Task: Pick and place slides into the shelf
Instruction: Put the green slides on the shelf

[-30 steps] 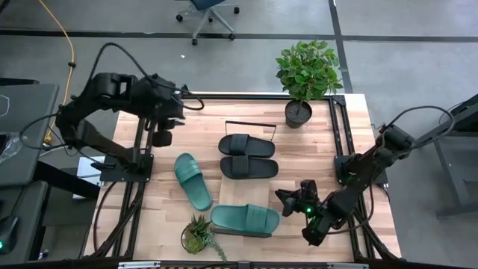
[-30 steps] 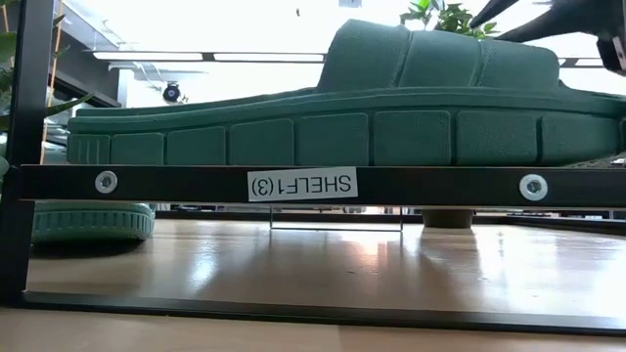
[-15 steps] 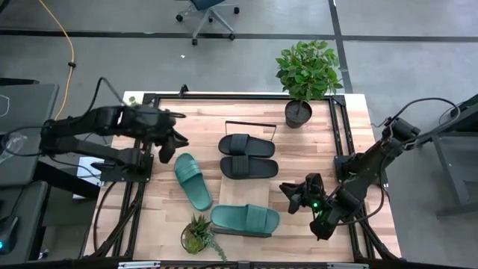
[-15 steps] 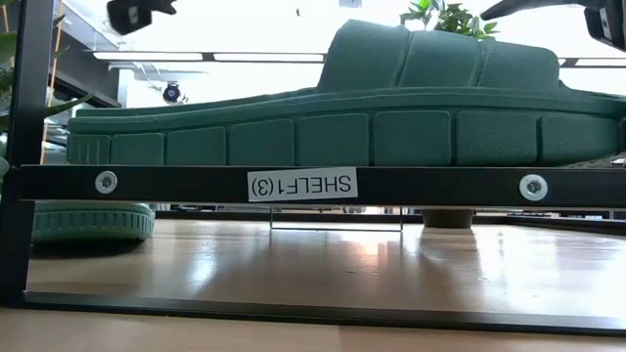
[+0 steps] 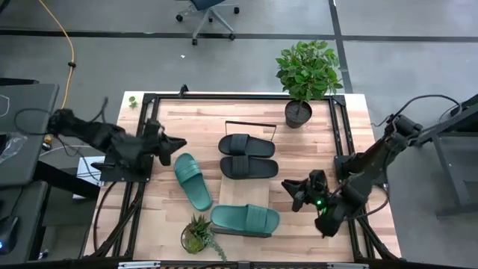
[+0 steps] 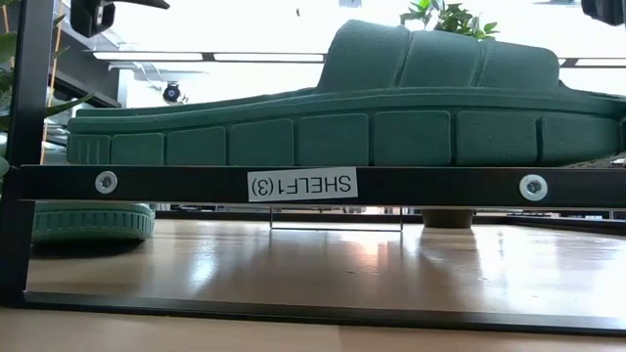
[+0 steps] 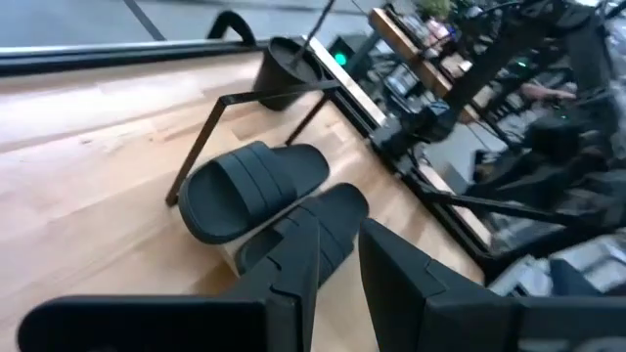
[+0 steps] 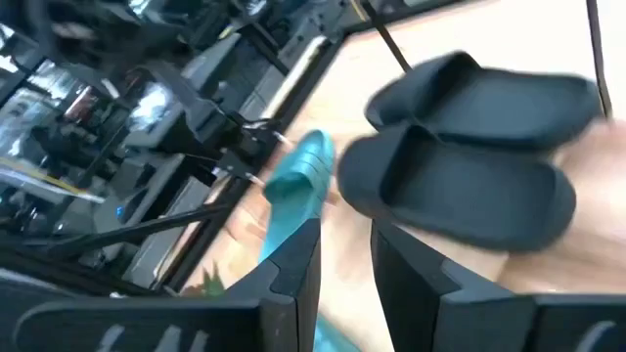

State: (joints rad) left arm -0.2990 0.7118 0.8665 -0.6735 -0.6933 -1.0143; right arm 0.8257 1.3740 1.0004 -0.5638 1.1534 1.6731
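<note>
Light-wood shelf [image 5: 252, 196] carries two black slides [image 5: 248, 155], one teal [image 5: 245, 218].

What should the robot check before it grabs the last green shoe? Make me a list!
1. Loose teal slide lies flat on the table, off the shelf: ok, free to pick.
2. Left gripper is near that slide and holds nothing: ok.
3. Left gripper opened wide enough for the slide: not ok, only a narrow gap shows.
4. Right gripper is off to the shelf's side, holding nothing: ok.
5. Other teal slide sits on the shelf's near end: ok.
6. Two black slides sit at the far end; room left for one more: cannot tell.
</note>
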